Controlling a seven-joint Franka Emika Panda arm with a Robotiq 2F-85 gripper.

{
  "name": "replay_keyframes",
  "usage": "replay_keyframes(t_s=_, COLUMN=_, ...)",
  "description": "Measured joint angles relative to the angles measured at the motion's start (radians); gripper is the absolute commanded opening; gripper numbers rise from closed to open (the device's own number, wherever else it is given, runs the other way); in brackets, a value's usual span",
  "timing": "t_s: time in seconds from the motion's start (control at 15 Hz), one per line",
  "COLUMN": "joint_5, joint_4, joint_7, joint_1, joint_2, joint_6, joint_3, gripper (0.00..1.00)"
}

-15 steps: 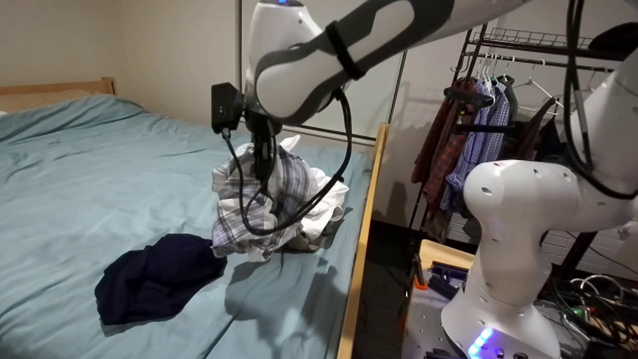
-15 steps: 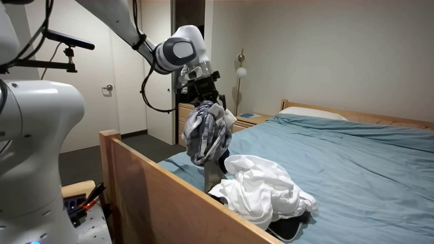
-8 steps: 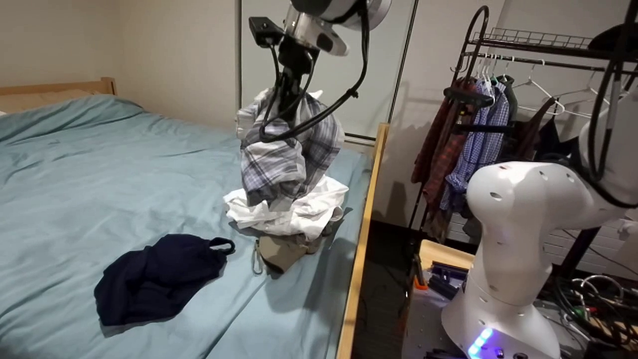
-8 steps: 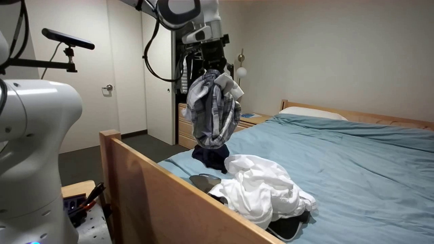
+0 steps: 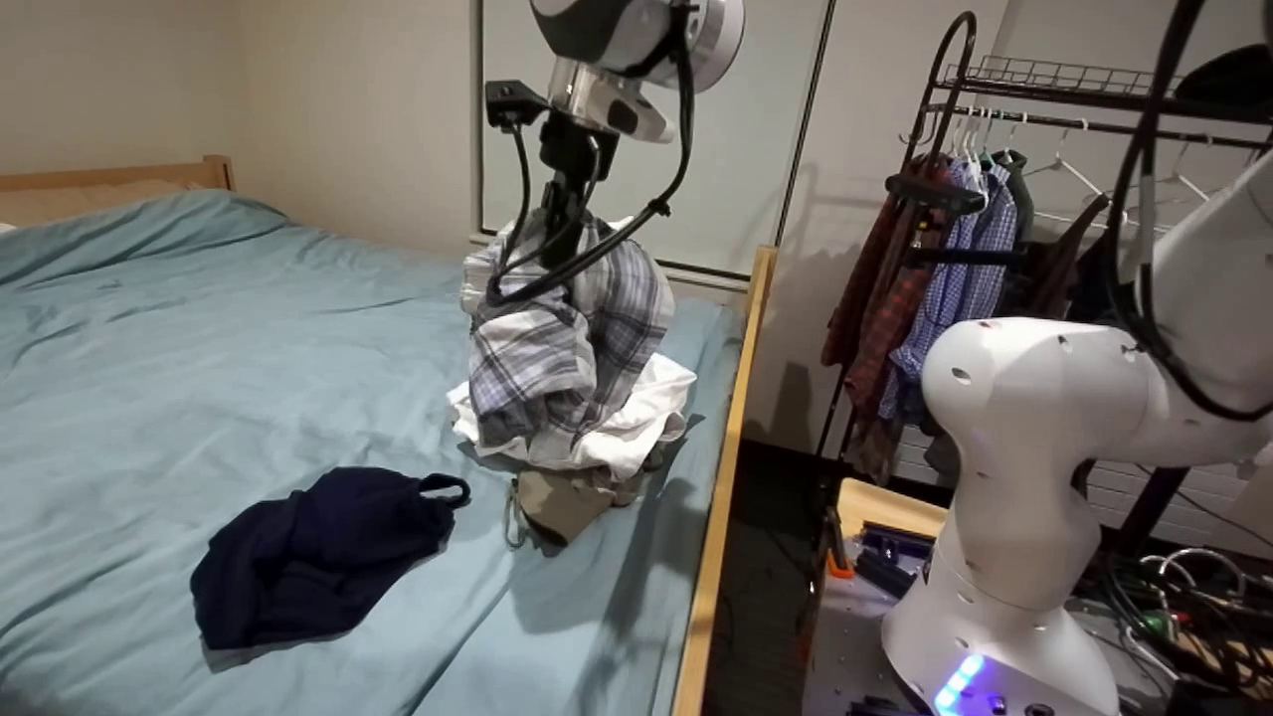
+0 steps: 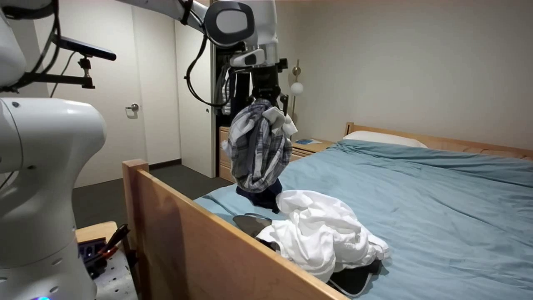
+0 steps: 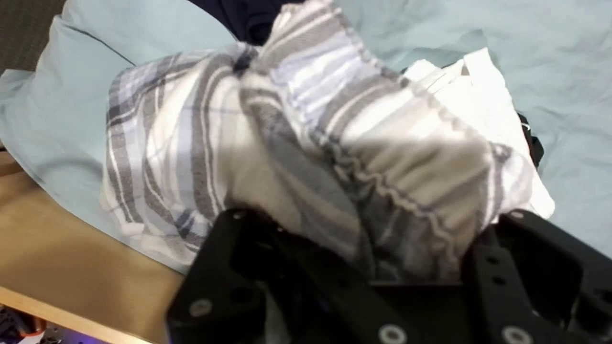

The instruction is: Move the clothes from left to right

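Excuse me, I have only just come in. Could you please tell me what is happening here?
A robot arm is holding a plaid garment in its tool, raised above a bed. On the bed are a crumpled white cloth, with darker pieces showing at its edges, and a navy garment. The task is to move clothes from left to right; the plaid garment has not been set down yet.

the plaid garment (image 6: 259,152) is wrinkled matt cloth — the footboard (image 6: 216,250) smooth wood, the arm (image 6: 50,133) glossy.
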Motion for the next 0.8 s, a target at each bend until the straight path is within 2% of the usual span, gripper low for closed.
replay_keyframes(t_s=0.27, joint_5=0.024, joint_4=0.113, joint_7=0.015, joint_1=-0.218, joint_2=-0.019, joint_6=-0.132, joint_3=0.023, gripper=0.03)
replay_keyframes(t_s=0.4, joint_5=0.029, joint_4=0.174, joint_7=0.037, joint_1=-0.339, joint_2=-0.04, joint_6=-0.191, joint_3=0.059, gripper=0.03)
replay_keyframes(t_s=0.6, joint_5=0.081, joint_4=0.24, joint_7=0.082, joint_1=-0.499, joint_2=-0.065, joint_6=-0.192, joint_3=0.146, gripper=0.03)
replay_keyframes(t_s=0.8, joint_5=0.126, joint_4=0.289, joint_7=0.16, joint_1=-0.616, joint_2=-0.065, joint_6=-0.154, joint_3=0.233, gripper=0.03)
